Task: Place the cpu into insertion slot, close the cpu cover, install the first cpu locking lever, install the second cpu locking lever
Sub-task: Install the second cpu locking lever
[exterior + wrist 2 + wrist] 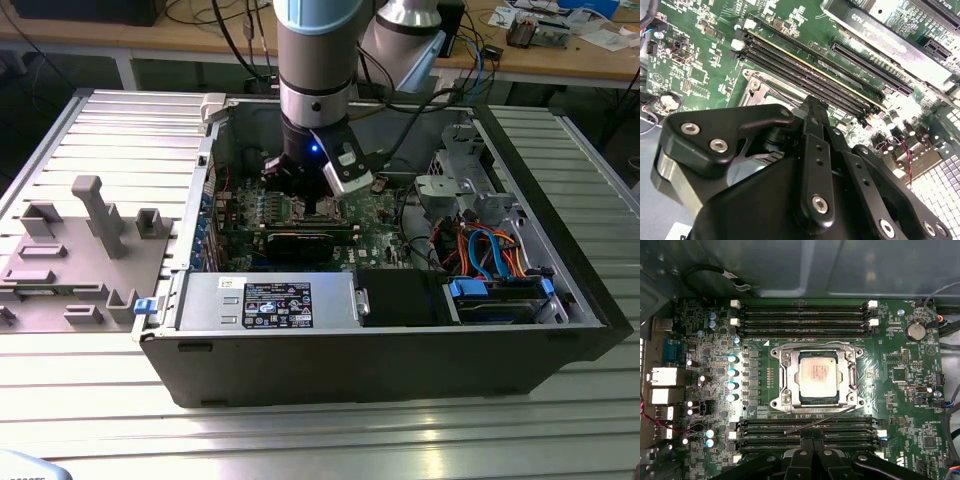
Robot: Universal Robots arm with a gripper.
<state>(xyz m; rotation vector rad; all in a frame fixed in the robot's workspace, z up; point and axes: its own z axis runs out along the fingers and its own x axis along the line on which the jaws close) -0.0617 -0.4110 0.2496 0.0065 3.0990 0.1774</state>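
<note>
First wrist view: black hand (812,452), fingers pressed together with nothing between them, hangs above the long black memory slots (807,429) just beside the socket. Beyond its tips the silver-grey square cpu (817,376) lies seated in the metal-rimmed insertion slot (783,377), apart from the hand. The thin metal-frame cpu cover (852,375) lies down around the chip. Green circuit board (900,390) surrounds it. Exterior view: hand (315,195) low inside the open grey computer case (400,360) on the ribbed metal bench (100,130).
</note>
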